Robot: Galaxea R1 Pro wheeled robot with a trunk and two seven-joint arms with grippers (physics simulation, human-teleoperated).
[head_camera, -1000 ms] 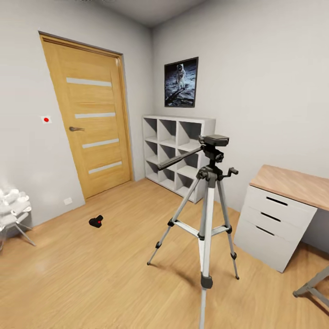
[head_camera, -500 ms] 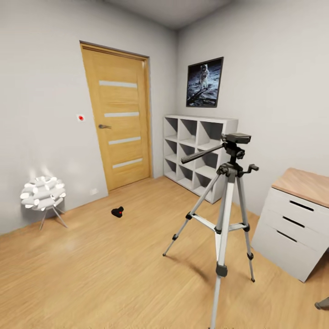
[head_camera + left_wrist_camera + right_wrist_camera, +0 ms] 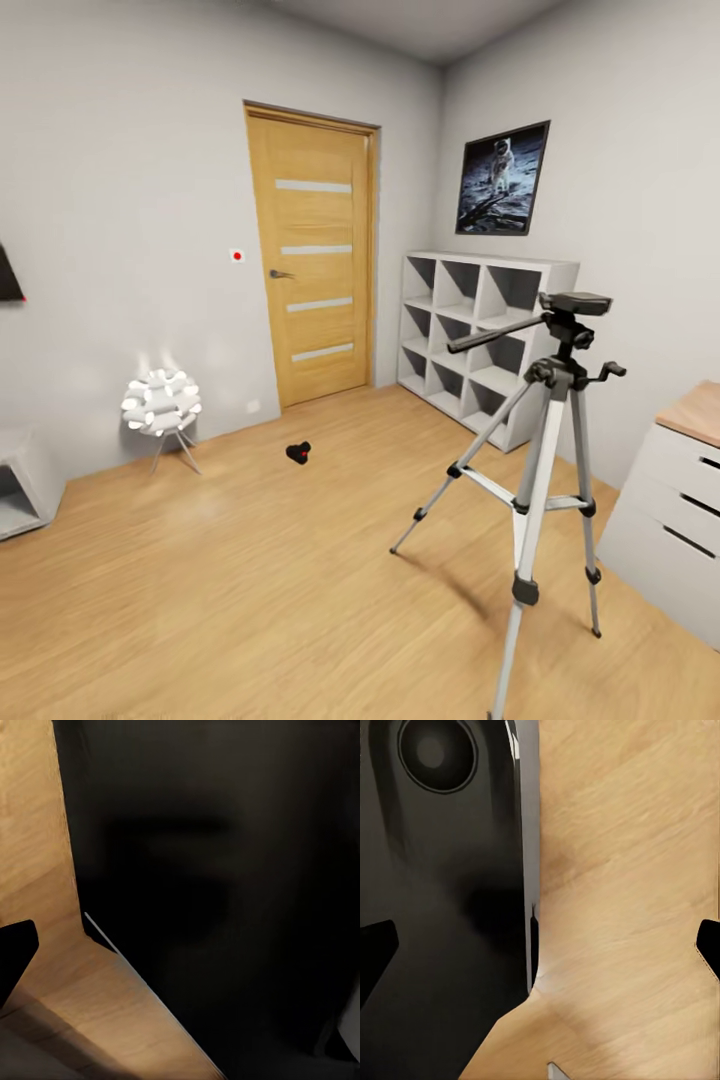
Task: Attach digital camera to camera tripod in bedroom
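The digital camera [image 3: 298, 453], small and black with a red dot on top, lies on the wood floor of the bedroom, in front of the door and well left of the tripod. The camera tripod [image 3: 545, 470] stands upright at the right on silver legs. Its black head [image 3: 573, 305] is bare and its pan handle points left. In the right wrist view my right gripper [image 3: 541, 949] is open, empty, over floor beside the robot's dark body. My left gripper [image 3: 180, 949] shows one black fingertip [image 3: 13, 952] far out at the picture's edge, with nothing held.
A wooden door [image 3: 315, 255] is shut in the far wall. A white cube shelf [image 3: 480, 335] stands behind the tripod, white desk drawers [image 3: 680, 500] at the right edge. A white spiky floor lamp [image 3: 160, 403] and a low white unit [image 3: 20, 485] stand at the left.
The head view has swung left, so everything has shifted right in the picture. The low white unit came into view. The camera and tripod have not moved.
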